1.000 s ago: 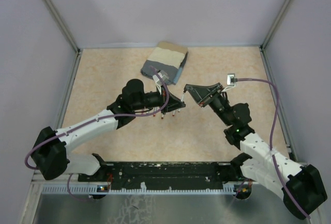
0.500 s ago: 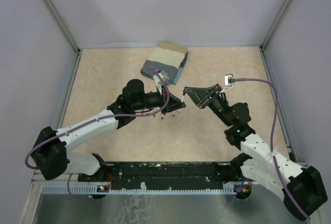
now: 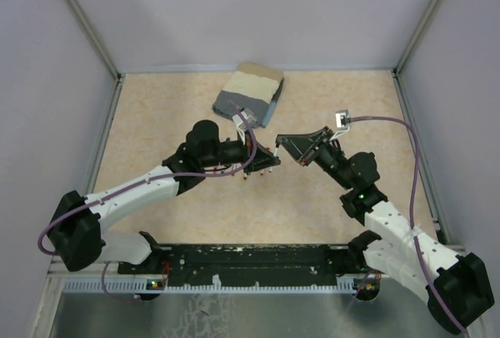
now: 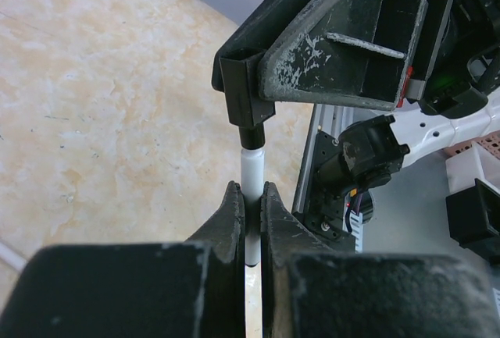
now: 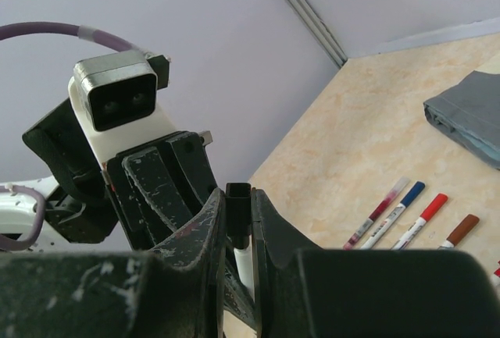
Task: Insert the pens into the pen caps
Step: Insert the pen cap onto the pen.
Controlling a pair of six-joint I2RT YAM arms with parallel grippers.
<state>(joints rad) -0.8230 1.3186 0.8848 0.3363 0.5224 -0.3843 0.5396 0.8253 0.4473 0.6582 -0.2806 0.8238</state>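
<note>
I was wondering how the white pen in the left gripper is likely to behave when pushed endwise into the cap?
The pen looks stiff: it runs straight from the left gripper to the cap. Its thin, smooth barrel may slip in that grip under an end push. So slim, it is probably light.

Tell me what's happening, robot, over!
Left gripper shut on pen. Right gripper shut on cap. Pen tip lined up at cap, mid-air; seating unclear. Nothing in the way; spare pens lie aside.

Glossy wht plastic pen (image 4: 251,174), matt blk cap (image 5: 238,213), scuffed blk left gripper fingers (image 4: 281,233), grey cloth (image 3: 248,94), smooth tabletop (image 3: 156,112)
</note>
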